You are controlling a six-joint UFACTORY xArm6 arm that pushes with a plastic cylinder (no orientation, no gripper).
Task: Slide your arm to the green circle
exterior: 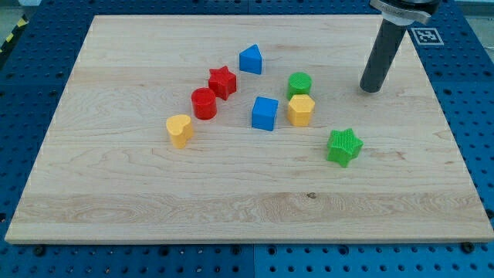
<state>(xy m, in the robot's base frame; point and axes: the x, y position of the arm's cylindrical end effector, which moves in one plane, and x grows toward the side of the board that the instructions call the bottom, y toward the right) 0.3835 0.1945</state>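
Observation:
The green circle (299,83) stands on the wooden board (116,193), right of centre, touching the yellow hexagon (301,110) just below it. My tip (371,87) rests on the board to the view's right of the green circle, about a hand's width away, at nearly the same height in the view. The dark rod rises from the tip toward the view's top right.
A blue triangle-like block (251,59), a red star (222,81), a red cylinder (204,103), a yellow heart (179,130), a blue cube (265,113) and a green star (343,146) lie around the board's middle. Blue pegboard surrounds the board.

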